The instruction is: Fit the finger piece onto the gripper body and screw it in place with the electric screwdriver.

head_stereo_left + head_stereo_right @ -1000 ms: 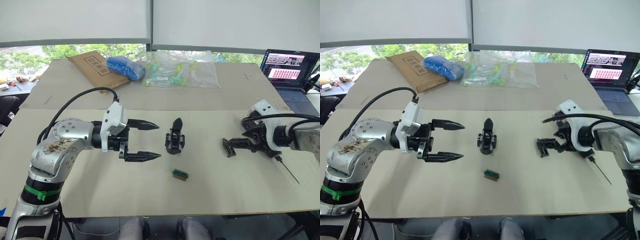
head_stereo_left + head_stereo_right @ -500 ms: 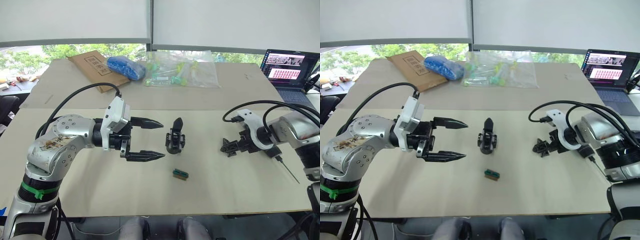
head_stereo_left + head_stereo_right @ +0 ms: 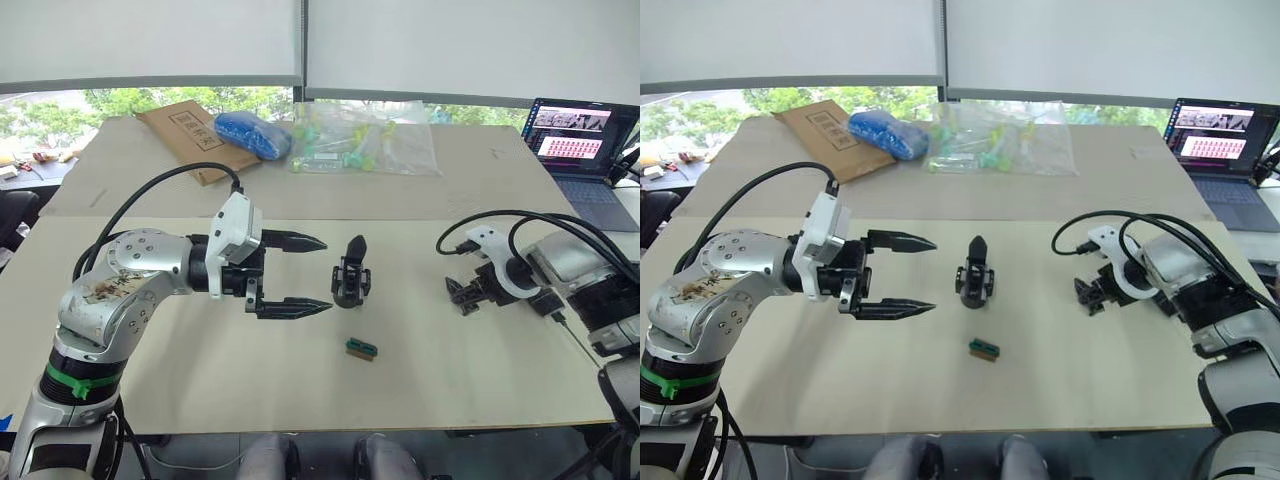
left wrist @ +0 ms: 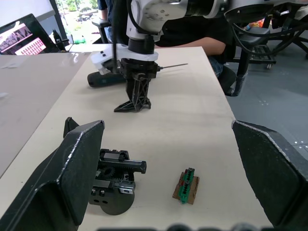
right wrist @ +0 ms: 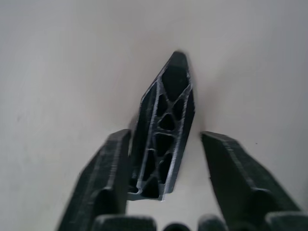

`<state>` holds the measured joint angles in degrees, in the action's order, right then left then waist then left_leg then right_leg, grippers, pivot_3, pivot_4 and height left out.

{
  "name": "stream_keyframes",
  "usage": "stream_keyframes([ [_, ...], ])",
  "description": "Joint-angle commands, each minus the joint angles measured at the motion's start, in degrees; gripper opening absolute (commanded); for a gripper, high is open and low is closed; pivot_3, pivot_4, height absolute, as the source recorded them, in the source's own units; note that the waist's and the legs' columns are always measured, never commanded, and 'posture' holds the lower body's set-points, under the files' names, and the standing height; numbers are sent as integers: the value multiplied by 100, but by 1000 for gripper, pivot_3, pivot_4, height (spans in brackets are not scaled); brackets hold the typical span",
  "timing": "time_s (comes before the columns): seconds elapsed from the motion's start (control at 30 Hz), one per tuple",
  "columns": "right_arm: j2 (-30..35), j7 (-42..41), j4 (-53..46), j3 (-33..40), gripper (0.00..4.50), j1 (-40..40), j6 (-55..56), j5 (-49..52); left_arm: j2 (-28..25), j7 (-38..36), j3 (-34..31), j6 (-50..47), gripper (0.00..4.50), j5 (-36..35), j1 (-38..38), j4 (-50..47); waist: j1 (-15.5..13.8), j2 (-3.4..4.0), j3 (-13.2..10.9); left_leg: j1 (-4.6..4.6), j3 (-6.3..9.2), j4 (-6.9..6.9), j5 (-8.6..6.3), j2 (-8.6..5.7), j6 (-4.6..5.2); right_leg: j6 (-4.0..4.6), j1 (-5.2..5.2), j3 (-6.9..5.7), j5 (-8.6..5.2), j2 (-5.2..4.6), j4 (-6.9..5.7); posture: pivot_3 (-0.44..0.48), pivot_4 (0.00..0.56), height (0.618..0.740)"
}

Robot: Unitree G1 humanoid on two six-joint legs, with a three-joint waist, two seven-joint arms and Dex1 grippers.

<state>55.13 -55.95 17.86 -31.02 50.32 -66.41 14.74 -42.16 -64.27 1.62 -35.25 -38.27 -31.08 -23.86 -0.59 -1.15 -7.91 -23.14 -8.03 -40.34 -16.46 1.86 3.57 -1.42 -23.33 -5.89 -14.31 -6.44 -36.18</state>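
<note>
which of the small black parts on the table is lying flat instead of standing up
The finger piece, lying flat between the right gripper's fingers. The gripper body in the middle stands upright on its round base, its pointed finger up.

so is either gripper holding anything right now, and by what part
Left gripper is open and empty. Right gripper brackets the finger piece near its wide end, one finger touching, the other apart, so not clamped.

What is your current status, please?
Left gripper open beside gripper body. Right gripper straddling finger piece, not closed. Nothing in the way.
</note>
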Motion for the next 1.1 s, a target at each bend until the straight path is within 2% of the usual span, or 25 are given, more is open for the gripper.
stream_keyframes([
  [0.03, 217, -310, -321, 99, 1146, -149, 227, -121, -31, -1, -33, 102, 4500, 31, -70, -55, 8, 0, 0, 0, -1, 0, 0, 0, 0, 0, 0, 2, 0, 0, 0, 0, 150, 740],
  [0.27, 269, -231, -505, 728, 1146, -413, 909, -314, -2, 85, 4, -41, 4500, 31, -165, 118, 7, 0, 0, 3, -1, -4, 1, 1, -1, 0, 1, 3, 0, 0, 2, 0, 150, 740],
  [0.33, 253, -155, -656, 1066, 1146, -420, 1078, -276, 47, 263, -93, -235, 4500, -105, -158, 146, 8, 5, -3, 2, -2, -4, 1, 0, -1, 0, 0, 4, 0, 0, 1, 0, 150, 740],
  [0.4, 151, 4, -870, 1495, 1146, -360, 1192, -188, 228, 766, -281, -639, 4500, -351, -190, 190, 7, 11, -7, 2, -2, -3, 1, 1, -1, 0, -1, 6, 0, -1, 0, 0, 150, 740],
  [0.53, -469, 672, -1789, 2525, 1146, -121, 1175, 108, 1243, 2736, -1004, -1749, 4500, -1102, -555, 534, -1, 11, -7, 2, 3, -7, 1, 3, -1, -1, -1, 8, 0, -1, -4, 0, 150, 740],
  [0.67, -1159, 1096, -2718, 2846, 1146, -74, 1677, 151, 2292, 4309, -1546, -2184, 4500, -1496, -1077, 1035, -7, 10, -7, 2, 10, -9, 2, 4, -3, 0, 3, 5, 0, -1, -37, 0, 150, 740],
  [0.77, -1518, 1130, -3180, 2696, 1146, 52, 2063, 103, 2887, 4890, -1695, -2099, 4500, -1660, -1487, 1314, -28, 10, -7, -2, 15, -10, 2, -8, -2, -3, 2, -2, -1, -6, -45, 0, 150, 740],
  [0.87, -1795, 1286, -3431, 2622, 1146, 203, 2003, 103, 3141, 5094, -1672, -1996, 4500, -1659, -1681, 1316, -19, 10, -7, -5, 16, -13, 2, -15, -2, -4, 2, -7, -1, -8, -46, 0, 150, 740],
  [0.97, -1898, 1308, -3713, 2500, 1146, 216, 2011, 94, 3252, 4991, -1613, -1731, 3608, -1649, -1654, 1230, 4, 10, -7, 1, 14, -12, 2, -14, -3, -4, 2, -6, -1, -6, -50, 0, 150, 740],
  [1.1, -2037, 1508, -3843, 2426, 1146, 194, 2055, -36, 3256, 5187, -1540, -1866, 1721, -1704, -1617, 1189, 23, 10, -7, 4, 11, -12, 4, -13, -6, -3, 2, -4, -1, -2, -50, 0, 150, 740],
])
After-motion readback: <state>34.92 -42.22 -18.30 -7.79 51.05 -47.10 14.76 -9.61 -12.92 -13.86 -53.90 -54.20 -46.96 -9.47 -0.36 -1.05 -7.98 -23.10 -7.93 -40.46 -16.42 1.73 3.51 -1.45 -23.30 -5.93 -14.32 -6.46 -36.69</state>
